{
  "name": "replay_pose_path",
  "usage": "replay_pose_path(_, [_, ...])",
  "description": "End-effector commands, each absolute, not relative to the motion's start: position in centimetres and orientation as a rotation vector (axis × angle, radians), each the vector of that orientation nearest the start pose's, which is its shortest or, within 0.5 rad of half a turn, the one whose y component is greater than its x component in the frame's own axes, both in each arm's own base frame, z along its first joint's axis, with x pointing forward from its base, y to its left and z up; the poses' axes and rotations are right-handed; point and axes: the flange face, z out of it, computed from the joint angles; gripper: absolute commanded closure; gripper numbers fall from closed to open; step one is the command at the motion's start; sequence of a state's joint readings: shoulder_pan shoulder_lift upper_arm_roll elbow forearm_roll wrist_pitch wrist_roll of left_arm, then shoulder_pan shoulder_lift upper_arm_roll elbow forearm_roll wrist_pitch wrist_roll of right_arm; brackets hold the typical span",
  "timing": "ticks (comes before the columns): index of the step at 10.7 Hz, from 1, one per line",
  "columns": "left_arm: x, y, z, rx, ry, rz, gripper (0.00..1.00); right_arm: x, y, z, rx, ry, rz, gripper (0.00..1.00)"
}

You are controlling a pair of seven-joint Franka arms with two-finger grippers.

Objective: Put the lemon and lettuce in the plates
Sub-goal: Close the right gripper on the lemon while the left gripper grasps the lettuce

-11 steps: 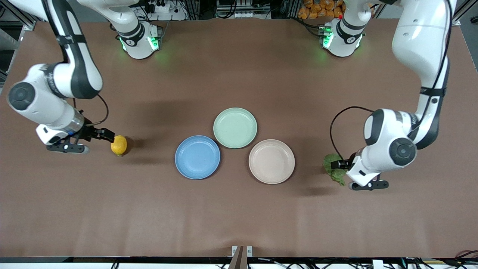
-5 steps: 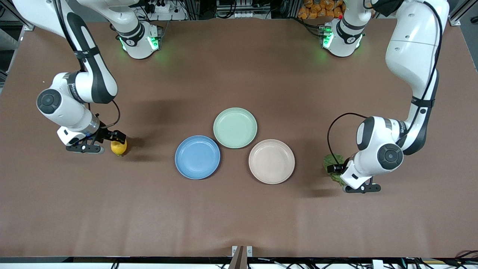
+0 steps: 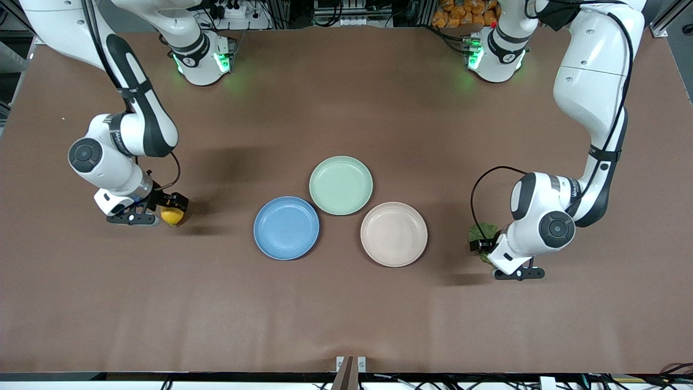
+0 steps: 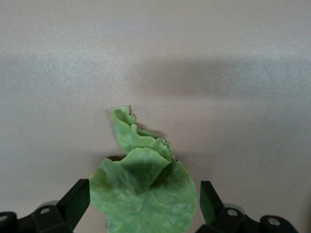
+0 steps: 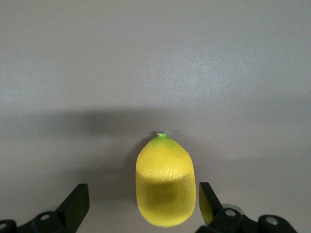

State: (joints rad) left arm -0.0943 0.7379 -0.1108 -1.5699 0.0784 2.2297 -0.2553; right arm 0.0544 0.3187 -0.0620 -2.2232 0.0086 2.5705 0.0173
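**A:** How much room is there round the edges of the table (image 3: pixel 346 314)?

**B:** Plenty. The strip along the edge nearest the front camera is bare brown surface, and so is the wide band toward the arms' bases. Everything sits in the middle band, well clear of every edge and corner.

**A:** Count the things for me.

**B:** Three plates clustered at the centre: a blue plate (image 3: pixel 286 228), a beige-pink plate (image 3: pixel 393 234) and a mint green plate (image 3: pixel 340 185), rims almost touching. One lemon (image 3: pixel 172 216), one lettuce (image 3: pixel 479 233).

**A:** Where is the fruit?

**B:** On the table toward the right arm's end, well apart from the blue plate. It is bright yellow, oval, with a small greenish nub. The right gripper (image 5: pixel 141 206) is coming down above it, fingers (image 5: pixel 77 201) spread wide on either side, not touching it.

**A:** And the leaf?

**B:** Toward the left arm's end, near the beige-pink plate. Green, wrinkled, curled up with ragged edges. The left gripper (image 4: pixel 143 201) straddles it, jaws wide, not pinching it.
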Motion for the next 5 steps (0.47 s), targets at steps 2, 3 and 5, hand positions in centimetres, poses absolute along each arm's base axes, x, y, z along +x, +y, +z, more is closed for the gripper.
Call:
replay_pose_path(2, [67.9, -13.2, 17.8, -3.111, -0.061, 0.135, 0.00, 55.2, -1.1, 21.6, -3.161, 0.015, -0.069, 0.00])
replay_pose_path(3, [67.8, -13.1, 17.7, -3.105, -0.055, 0.135, 0.00, 55.1, -1.2, 21.2, -3.163, 0.008, -0.061, 0.00])
replay_pose_path(5, [67.7, -13.5, 17.2, -3.088, -0.160, 0.127, 0.90, 55.1, -1.6, 20.4, -3.165, -0.001, -0.073, 0.00])
